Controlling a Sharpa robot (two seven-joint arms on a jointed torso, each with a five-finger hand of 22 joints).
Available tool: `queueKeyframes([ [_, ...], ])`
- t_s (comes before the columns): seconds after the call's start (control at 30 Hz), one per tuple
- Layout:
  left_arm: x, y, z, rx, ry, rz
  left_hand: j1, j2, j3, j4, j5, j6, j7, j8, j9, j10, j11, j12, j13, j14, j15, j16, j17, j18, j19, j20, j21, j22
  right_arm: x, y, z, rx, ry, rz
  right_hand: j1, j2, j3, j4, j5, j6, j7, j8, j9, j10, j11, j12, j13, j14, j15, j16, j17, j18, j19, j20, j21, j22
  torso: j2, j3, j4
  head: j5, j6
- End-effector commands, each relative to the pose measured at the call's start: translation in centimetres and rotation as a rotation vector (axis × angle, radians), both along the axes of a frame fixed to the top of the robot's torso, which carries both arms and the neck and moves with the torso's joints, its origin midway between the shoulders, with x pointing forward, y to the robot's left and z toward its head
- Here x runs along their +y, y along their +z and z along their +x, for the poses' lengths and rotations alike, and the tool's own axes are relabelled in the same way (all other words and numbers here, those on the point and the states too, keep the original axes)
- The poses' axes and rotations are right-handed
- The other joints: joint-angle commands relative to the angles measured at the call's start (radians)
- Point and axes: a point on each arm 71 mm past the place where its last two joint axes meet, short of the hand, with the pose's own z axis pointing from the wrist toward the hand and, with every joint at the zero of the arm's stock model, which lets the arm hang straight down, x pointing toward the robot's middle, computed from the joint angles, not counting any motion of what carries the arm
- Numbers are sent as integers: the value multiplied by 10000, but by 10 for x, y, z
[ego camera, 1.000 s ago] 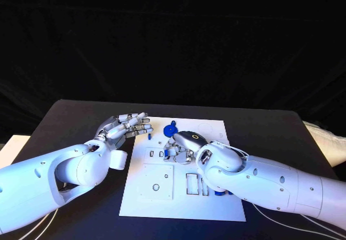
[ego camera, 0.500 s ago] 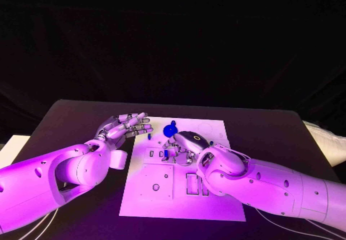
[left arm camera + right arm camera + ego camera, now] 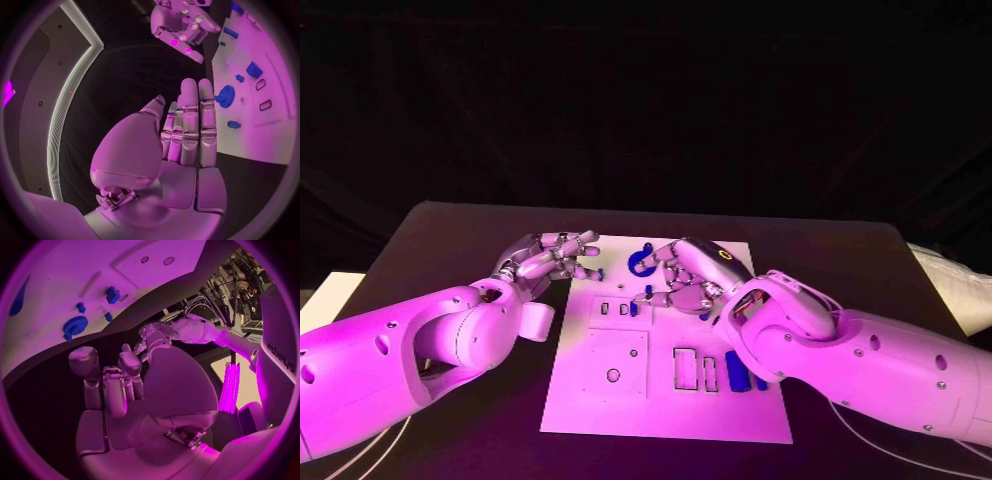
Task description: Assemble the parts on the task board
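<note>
Right hand (image 3: 687, 275), fingers curled, holding nothing, hovers over the task board (image 3: 661, 405) beside the blue gear (image 3: 640, 263) near the far edge; left hand (image 3: 553, 258), empty, waits off-board.

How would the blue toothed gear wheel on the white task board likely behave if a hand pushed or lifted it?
The blue toothed gear wheel looks like rigid plastic, so probably stiff and light. Lying flat on the white task board, it would likely slide rather than roll. Its teeth should give fingers some grip.
</note>
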Motion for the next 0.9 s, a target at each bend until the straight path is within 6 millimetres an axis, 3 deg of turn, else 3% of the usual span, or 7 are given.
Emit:
queueKeyframes([
  [0.03,-2,-8,-1,458,-1223,2509,-66,128,50,155,-6,139,-230,206,97,234,-126,760,705,445,-203,3821,3570,13,167,-184,980,667,-13,7,2,1050,298,885,285,132,61,-134,-164,-46,-7,11,0,-48,-15,-17,-19,870,60,-52,1845,117,-69,-4,-70,-89,-149,92,-64,91,-45],
  [0.07,-2,-9,-1,539,-1417,2985,-157,-93,-111,143,-135,144,-213,264,123,361,-148,1054,929,463,-168,4527,4365,18,125,-217,1167,809,-19,9,4,1203,149,1034,326,170,76,-149,-187,-33,-8,17,3,-37,-17,-1,-14,874,58,-44,1859,116,-62,-6,-68,-83,-164,104,-77,106,-65],
  [0.2,-4,-12,2,1055,-2530,5989,-391,-194,-545,140,-473,268,-439,1116,651,-223,-341,3232,2826,582,-275,6953,7180,-478,622,-365,5305,5352,-51,20,17,1821,-779,1786,509,401,190,-208,-177,54,-18,58,16,16,-34,84,15,868,42,-66,1829,109,-17,-20,-47,-44,-264,152,-179,235,-103],
  [0.3,-7,-11,5,1296,-2908,7819,-793,31,-1009,632,-559,-11,-620,2128,1343,-1011,-432,5743,5080,822,-259,7716,8209,-635,535,-416,7085,7330,-71,23,24,2009,-1431,2054,537,471,224,-212,-31,66,-16,59,13,16,-36,81,-4,859,37,-94,1787,108,-6,-27,-49,-46,-342,181,-232,315,-150],
  [0.43,-10,-7,8,1558,-3121,9449,-1263,134,-1607,1260,-564,-277,-684,3059,2034,-355,-620,8330,7717,1049,-470,8162,8880,-827,794,-440,8352,8919,-87,25,28,2093,-1976,2164,549,488,237,-216,85,76,-16,60,11,28,-39,105,2,851,35,-117,1751,111,-9,-31,-61,-67,-400,237,-270,336,-194],
  [0.67,-22,0,19,1499,-3224,10997,-1915,484,-2444,1408,-1019,-614,-838,4107,2940,95,-757,9698,9244,1049,-558,8162,8880,-978,1006,-542,9179,10029,-98,24,32,2178,-2447,2169,517,486,225,-198,124,93,-18,66,13,34,-39,108,-5,840,34,-147,1704,116,-19,-33,-78,-96,-465,291,-247,425,-271],
  [0.9,-40,1,29,1331,-3556,11727,-2088,639,-2826,1390,-1099,-774,-900,4536,3398,309,-810,10130,9767,1049,-615,8162,8880,-1078,1182,-571,9548,10580,-101,23,34,2303,-2610,2105,502,501,226,-184,144,105,-20,71,14,32,-41,96,-19,828,33,-177,1656,122,-34,-33,-97,-131,-464,302,-265,462,-302],
])
